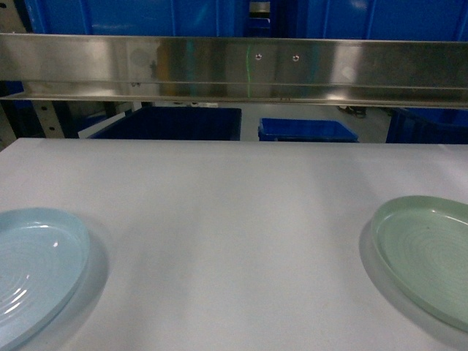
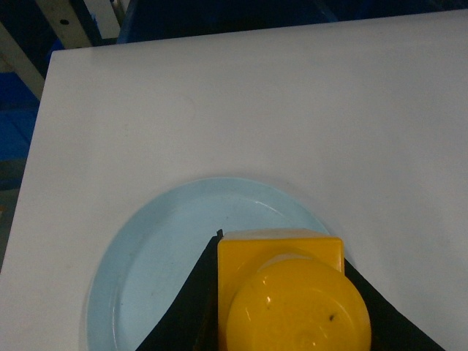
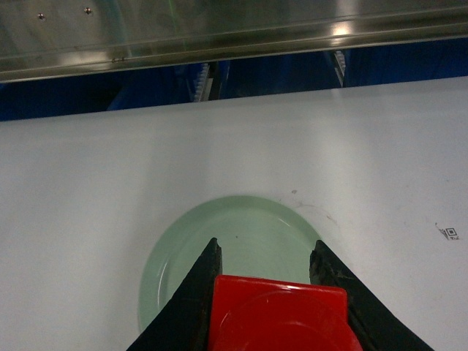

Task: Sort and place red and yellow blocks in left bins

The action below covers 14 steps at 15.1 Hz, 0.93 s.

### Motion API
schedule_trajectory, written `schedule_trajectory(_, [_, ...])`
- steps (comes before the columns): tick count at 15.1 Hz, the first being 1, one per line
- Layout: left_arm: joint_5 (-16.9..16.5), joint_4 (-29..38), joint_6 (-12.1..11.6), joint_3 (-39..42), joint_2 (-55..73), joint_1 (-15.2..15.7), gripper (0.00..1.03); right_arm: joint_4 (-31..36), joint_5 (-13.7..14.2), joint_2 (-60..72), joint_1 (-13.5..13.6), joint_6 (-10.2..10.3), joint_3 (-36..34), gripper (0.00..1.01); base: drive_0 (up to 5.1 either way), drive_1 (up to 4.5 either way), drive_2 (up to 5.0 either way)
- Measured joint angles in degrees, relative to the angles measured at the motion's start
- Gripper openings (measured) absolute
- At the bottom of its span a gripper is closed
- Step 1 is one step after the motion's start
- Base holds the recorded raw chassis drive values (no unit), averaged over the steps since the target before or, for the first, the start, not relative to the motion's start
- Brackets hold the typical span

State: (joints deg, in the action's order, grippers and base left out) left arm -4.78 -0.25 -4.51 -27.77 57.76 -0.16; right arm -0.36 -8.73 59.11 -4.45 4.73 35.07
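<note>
Yellow block (image 2: pixel 292 292) sits clamped between my left gripper's (image 2: pixel 281 292) black fingers (image 2: pixel 183 307), held above the pale blue plate (image 2: pixel 153 278) near the tabletop's (image 2: pixel 256 102) left edge. Red block (image 3: pixel 281 314) is pinched in my right gripper (image 3: pixel 278 307), over the pale green plate (image 3: pixel 241 227) by the right edge. Beyond the far edge, I see a dark blue bin (image 1: pixel 172 123) under the steel rail (image 1: pixel 234 69).

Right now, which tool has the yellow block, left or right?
The left tool holds the yellow block, above the pale blue plate. The right tool grips the red block, over the green plate.
</note>
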Motion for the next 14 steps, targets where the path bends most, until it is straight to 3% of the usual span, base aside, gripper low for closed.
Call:
schedule_trajectory(3, [0.00, 0.00, 0.00, 0.00, 0.00, 0.00, 0.27, -4.46, -1.49, -3.39, -0.57, 0.83, 0.20, 0.29, 0.0, 0.00, 0.0])
schedule_trajectory(8, [0.00, -0.02, -0.02, 0.00, 0.00, 0.00, 0.27, -9.25, -5.09, -10.73, -1.44, 0.09, -2.82, 0.29, 0.0, 0.00, 0.0])
schedule_trajectory(14, [-0.15, 0.00, -0.02, 0.00, 0.00, 0.00, 0.27, -9.03, -5.22, -11.61, -1.99, -0.33, -3.82, 0.28, 0.0, 0.00, 0.0])
